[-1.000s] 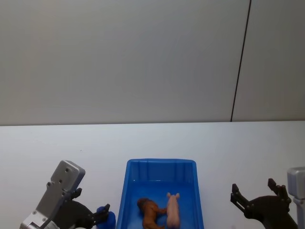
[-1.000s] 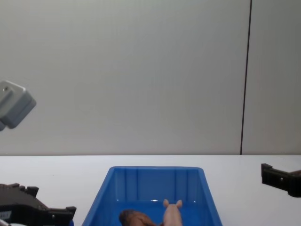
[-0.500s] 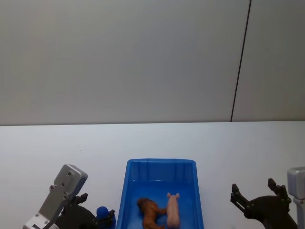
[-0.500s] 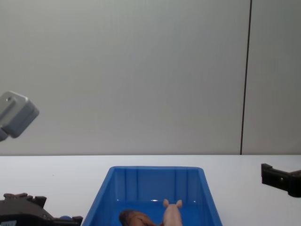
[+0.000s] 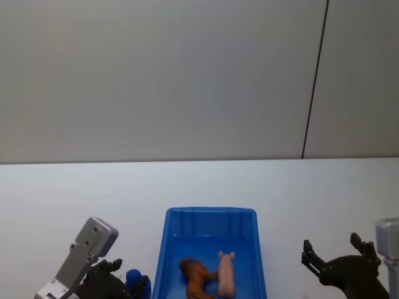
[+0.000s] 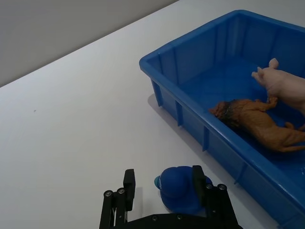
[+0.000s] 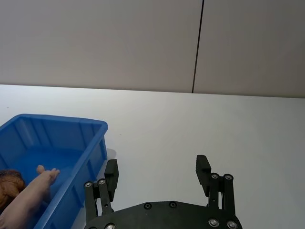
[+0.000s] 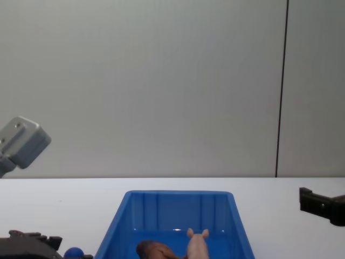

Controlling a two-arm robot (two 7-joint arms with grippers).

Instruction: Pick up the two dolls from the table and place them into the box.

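Both dolls lie inside the blue box (image 5: 211, 212): the brown fuzzy doll (image 5: 196, 278) on the left, the pale pink pig doll (image 5: 225, 275) touching it on the right. The left wrist view shows the brown doll (image 6: 259, 125) and the pink doll (image 6: 285, 86) on the box floor behind its wall (image 6: 190, 119). My left gripper (image 6: 163, 171) is low over the table (image 5: 124, 187), just left of the box, open, with a small blue toy (image 6: 181, 189) between its fingers. My right gripper (image 7: 157, 162) hovers open and empty to the right of the box.
The small blue toy (image 5: 133, 278) sits on the table close to the box's left wall. White tabletop stretches behind and to both sides of the box. A grey wall with a dark vertical seam (image 5: 315, 81) stands behind.
My left arm has sunk lower and drawn back, bringing its fingers down around the blue toy. The dolls, the box and the right arm have not moved.
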